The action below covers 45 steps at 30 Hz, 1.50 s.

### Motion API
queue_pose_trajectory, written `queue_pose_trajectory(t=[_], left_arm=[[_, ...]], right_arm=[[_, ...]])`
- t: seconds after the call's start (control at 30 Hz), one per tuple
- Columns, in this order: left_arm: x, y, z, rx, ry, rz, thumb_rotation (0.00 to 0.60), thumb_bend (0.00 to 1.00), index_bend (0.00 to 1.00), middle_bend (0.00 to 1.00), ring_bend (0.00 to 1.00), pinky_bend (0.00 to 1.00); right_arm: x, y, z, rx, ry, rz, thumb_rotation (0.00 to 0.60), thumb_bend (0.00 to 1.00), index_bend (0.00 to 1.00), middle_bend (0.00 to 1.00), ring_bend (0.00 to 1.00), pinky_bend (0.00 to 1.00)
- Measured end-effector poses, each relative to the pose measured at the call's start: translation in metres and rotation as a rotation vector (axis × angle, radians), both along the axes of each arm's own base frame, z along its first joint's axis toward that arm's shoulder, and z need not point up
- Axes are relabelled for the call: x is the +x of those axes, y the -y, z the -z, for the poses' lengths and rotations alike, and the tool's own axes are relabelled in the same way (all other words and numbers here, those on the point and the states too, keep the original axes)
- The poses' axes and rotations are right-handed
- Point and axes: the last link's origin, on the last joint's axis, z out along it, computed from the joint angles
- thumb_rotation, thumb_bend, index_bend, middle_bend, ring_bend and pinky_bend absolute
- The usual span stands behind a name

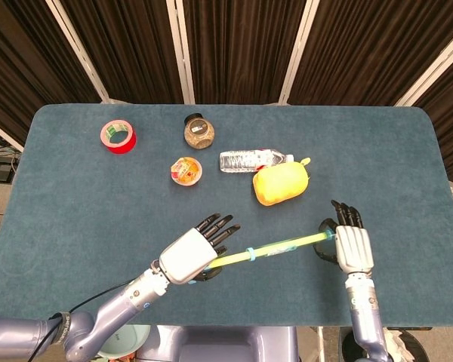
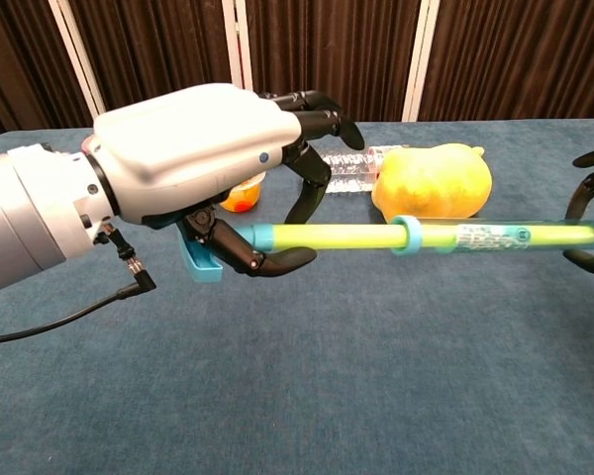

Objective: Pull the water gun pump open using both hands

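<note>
Water gun pump [image 2: 426,237]: held level above table [image 1: 75,196], left hand [image 2: 193,158] clamped on handle end, right hand [image 1: 352,247] clasping barrel tip. Plunger rod partly drawn out; further pulling apparently left.

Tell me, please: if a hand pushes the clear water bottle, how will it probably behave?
The water bottle lies on its side on the table, so it would probably roll. It looks like thin clear plastic, so likely light and easy to dent. The yellow toy close beside it might stop it.
</note>
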Motion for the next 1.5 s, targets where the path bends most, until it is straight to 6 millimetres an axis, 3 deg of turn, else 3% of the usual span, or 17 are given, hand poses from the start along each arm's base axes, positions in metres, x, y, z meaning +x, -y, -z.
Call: queue_pose_trajectory(t=[0.2, 0.6, 0.87, 1.5], left_arm=[[-0.004, -0.001, -0.01, 0.018, 0.007, -0.008, 0.6, 0.39, 0.61, 0.12, 0.02, 0.15], [-0.034, -0.007, -0.031, 0.046, -0.012, -0.063, 0.6, 0.39, 0.61, 0.12, 0.02, 0.15], [-0.054, -0.007, -0.039, 0.049, -0.024, -0.091, 0.6, 0.39, 0.61, 0.12, 0.02, 0.15], [-0.076, -0.004, -0.055, 0.062, -0.03, -0.109, 0.6, 0.39, 0.61, 0.12, 0.02, 0.15]], right_arm=[[-0.011, 0.006, -0.01, -0.028, -0.019, 0.024, 0.6, 0.48, 0.71, 0.11, 0.08, 0.07], [-0.037, 0.016, -0.033, -0.084, -0.054, 0.082, 0.6, 0.48, 0.71, 0.11, 0.08, 0.07], [-0.046, 0.02, -0.044, -0.109, -0.063, 0.106, 0.6, 0.48, 0.72, 0.12, 0.08, 0.07], [-0.063, 0.024, -0.058, -0.147, -0.089, 0.152, 0.6, 0.48, 0.72, 0.12, 0.08, 0.07]])
